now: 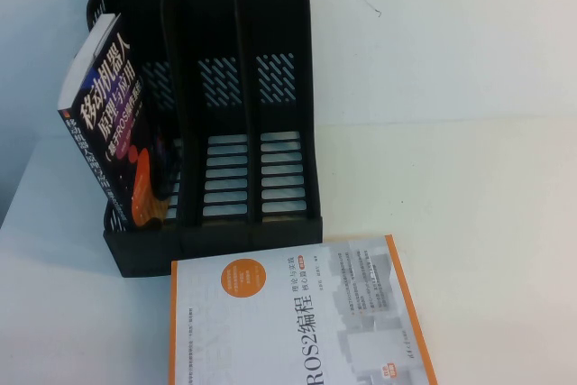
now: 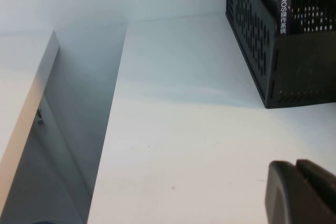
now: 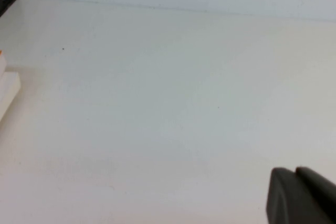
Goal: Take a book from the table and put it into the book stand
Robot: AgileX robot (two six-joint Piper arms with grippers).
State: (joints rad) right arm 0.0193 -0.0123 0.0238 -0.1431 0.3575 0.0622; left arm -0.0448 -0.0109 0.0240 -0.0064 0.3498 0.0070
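From above, a black stand [image 1: 207, 114] sits toward the surface's [image 1: 487, 160] far left with a dark book [image 1: 113, 128] leaning in its left slot, while a white book [image 1: 297, 317] lies flat at the near edge, not yet picked up. The left wrist view shows the left pincer [image 2: 299, 192] pressed together above bare surface near the stand's corner. The right wrist view shows the right pincer [image 3: 299, 195], also pressed together, over bare surface, the white book's corner at the frame edge.
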